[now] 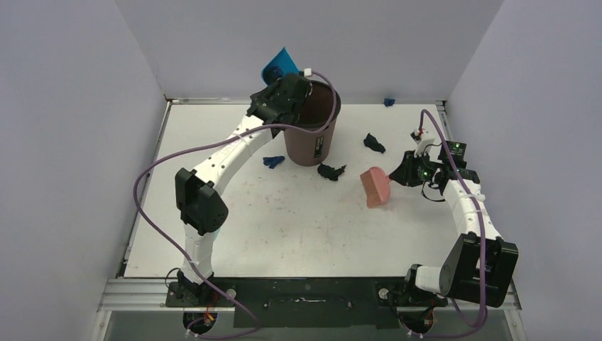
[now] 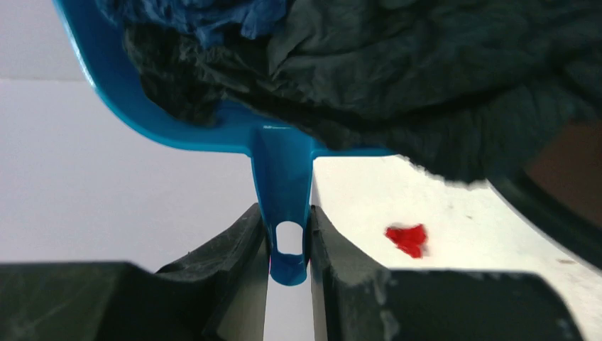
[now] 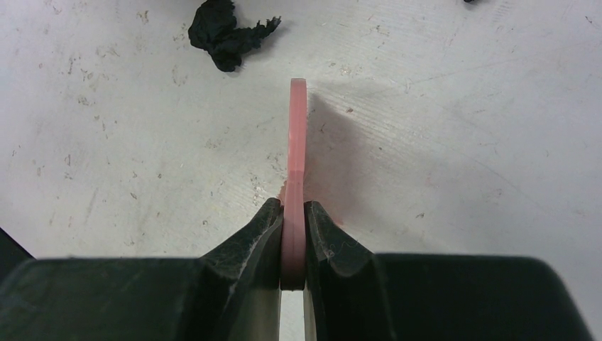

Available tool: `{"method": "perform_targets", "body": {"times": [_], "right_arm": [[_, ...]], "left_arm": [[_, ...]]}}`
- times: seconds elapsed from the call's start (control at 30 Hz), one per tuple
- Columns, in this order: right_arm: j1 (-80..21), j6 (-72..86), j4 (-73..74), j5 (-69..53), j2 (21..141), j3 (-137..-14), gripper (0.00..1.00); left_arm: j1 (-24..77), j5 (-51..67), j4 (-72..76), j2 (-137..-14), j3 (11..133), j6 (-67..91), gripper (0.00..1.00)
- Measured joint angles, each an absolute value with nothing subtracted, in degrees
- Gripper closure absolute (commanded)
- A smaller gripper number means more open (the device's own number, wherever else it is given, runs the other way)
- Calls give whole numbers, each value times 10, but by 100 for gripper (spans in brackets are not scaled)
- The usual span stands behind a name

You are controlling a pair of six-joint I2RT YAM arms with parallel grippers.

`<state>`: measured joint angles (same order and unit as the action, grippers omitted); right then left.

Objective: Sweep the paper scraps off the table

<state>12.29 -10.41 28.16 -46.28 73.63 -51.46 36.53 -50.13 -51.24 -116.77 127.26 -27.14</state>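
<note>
"Top external: which arm is nearer the paper scraps (image 1: 331, 171) lying on the table (image 1: 298, 234)?"

"The right gripper (image 1: 408, 170), clamped on the pink brush (image 1: 375, 186) at mid-right. The nearest one lies just left of its bristles, another up-frame."

"And the left gripper (image 1: 284, 96)?"

"Pinching the handle of the blue dustpan (image 1: 278, 67), up at the rim of the bin (image 1: 312, 142), upper centre. A leftward sweep looks right to me."
</note>
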Motion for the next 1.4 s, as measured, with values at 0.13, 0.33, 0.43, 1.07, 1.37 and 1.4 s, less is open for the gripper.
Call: {"method": "perform_targets", "body": {"times": [0.13, 0.33, 0.43, 1.07, 1.37, 1.4], "right_arm": [[123, -104, 281, -465, 736, -515, 95], [123, -104, 281, -470, 739, -515, 95], [123, -104, 282, -470, 739, -515, 95], [123, -104, 281, -470, 739, -515, 95], [123, -105, 282, -470, 739, -515, 95], [123, -106, 282, -470, 739, -515, 95]], "left_arm": [[369, -560, -211, -1130, 1048, -528, 100], [375, -576, 107, -1118, 902, -789, 100], [376, -576, 175, -1112, 887, -836, 100], [417, -619, 243, -1053, 877, -822, 100], [593, -645, -112, -947, 909, -490, 100], [608, -637, -163, -943, 917, -438, 100]]}}
